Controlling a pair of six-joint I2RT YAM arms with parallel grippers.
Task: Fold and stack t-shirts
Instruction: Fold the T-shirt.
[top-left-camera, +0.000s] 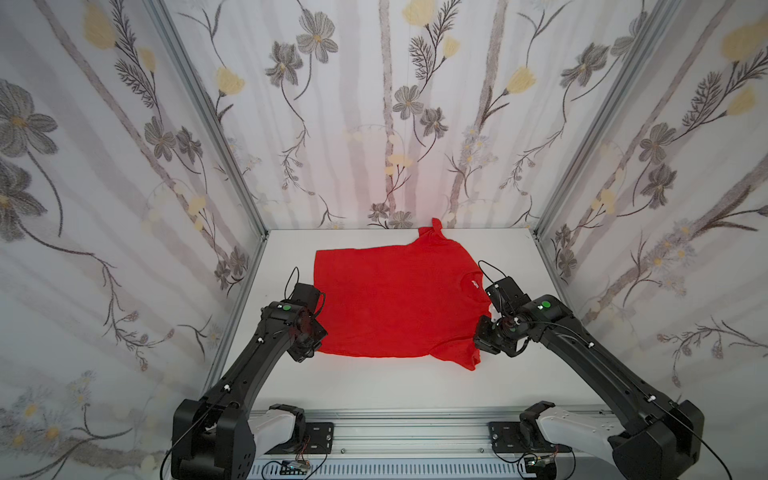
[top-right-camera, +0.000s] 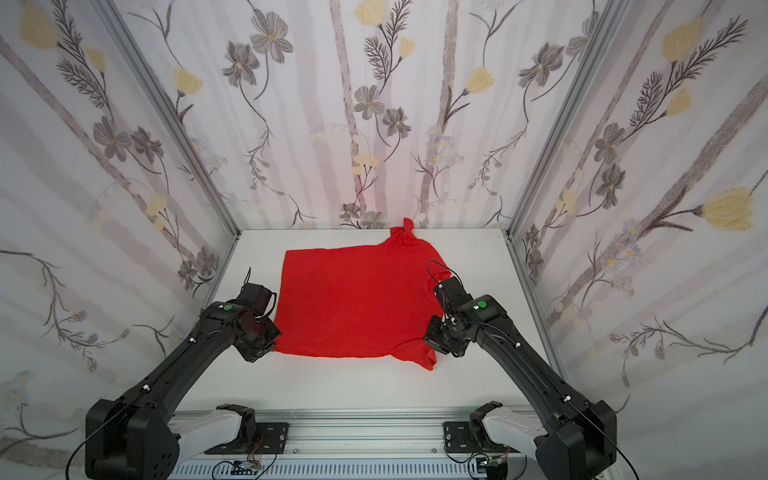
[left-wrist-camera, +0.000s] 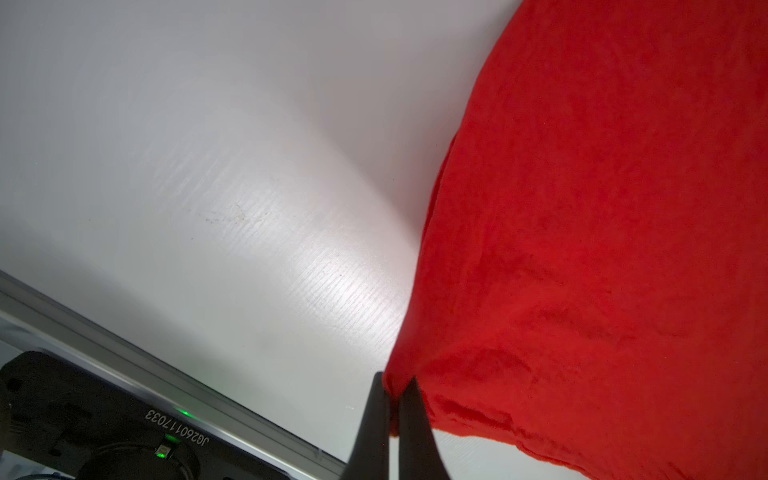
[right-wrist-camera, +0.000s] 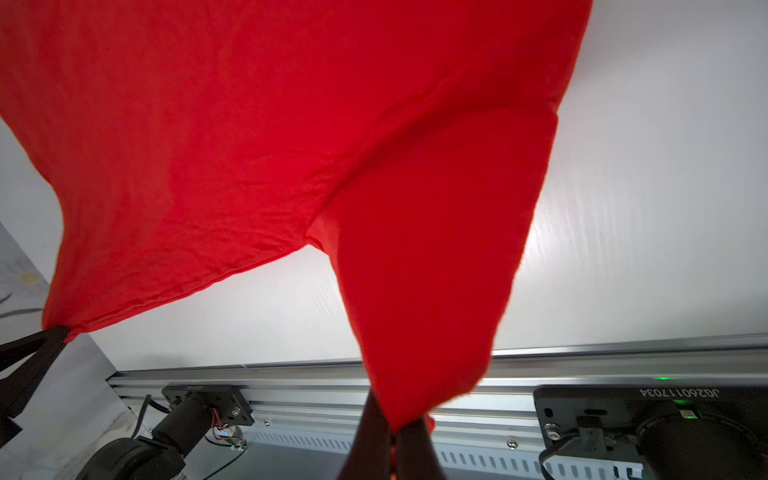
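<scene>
shirt (top-left-camera: 395, 303): red, spread on table (top-left-camera: 374, 386)
L grip (left-wrist-camera: 394, 392): clamped on hem corner
R grip (right-wrist-camera: 392, 428): clamped on sleeve

My left arm (top-left-camera: 249, 365) and right arm (top-left-camera: 602, 357) are matte black with boxy joints. Each stands on a rounded white base (top-left-camera: 282, 422) bolted to a black plate (top-left-camera: 316, 432) with silver screws (top-left-camera: 328, 436). A round green button (top-left-camera: 286, 308) sits on each arm, thin black cables (top-left-camera: 291, 276) loop nearby, and small white clips (top-left-camera: 227, 387) dot both. My left gripper (left-wrist-camera: 395, 380) and right gripper (right-wrist-camera: 392, 428) have dark tapering fingers (left-wrist-camera: 370, 424). White serial codes (left-wrist-camera: 176, 428) are printed on me.
</scene>
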